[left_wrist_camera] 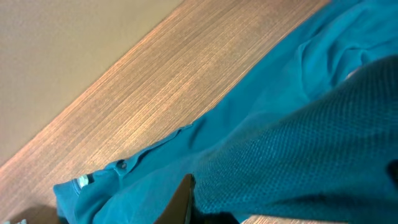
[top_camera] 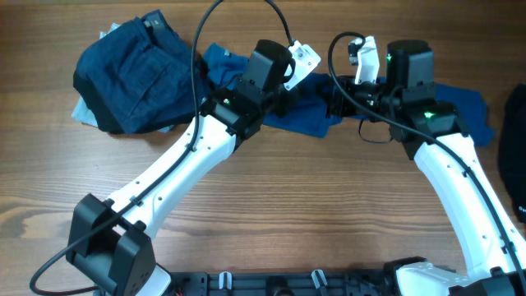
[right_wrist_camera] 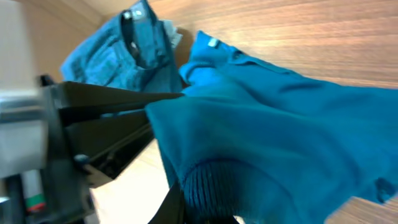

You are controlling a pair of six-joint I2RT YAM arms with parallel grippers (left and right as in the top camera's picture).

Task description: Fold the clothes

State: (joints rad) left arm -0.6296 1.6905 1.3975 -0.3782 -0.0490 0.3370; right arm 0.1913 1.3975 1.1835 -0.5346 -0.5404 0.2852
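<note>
The left pincer [top_camera: 289,92] and right pincer [top_camera: 335,103] each clamped a teal-blue knit shirt [top_camera: 308,117] at twelve o'clock on the wooden tabletop [top_camera: 312,205]; dark-blue denim jeans [top_camera: 136,70] lay at ten o'clock.

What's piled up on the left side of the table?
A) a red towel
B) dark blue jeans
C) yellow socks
B: the overhead view shows crumpled dark blue denim jeans heaped at the left of the wooden table, next to the teal knit shirt.

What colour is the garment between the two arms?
Plain teal blue; the shirt has no visible pattern. It shows best in the right wrist view.
</note>
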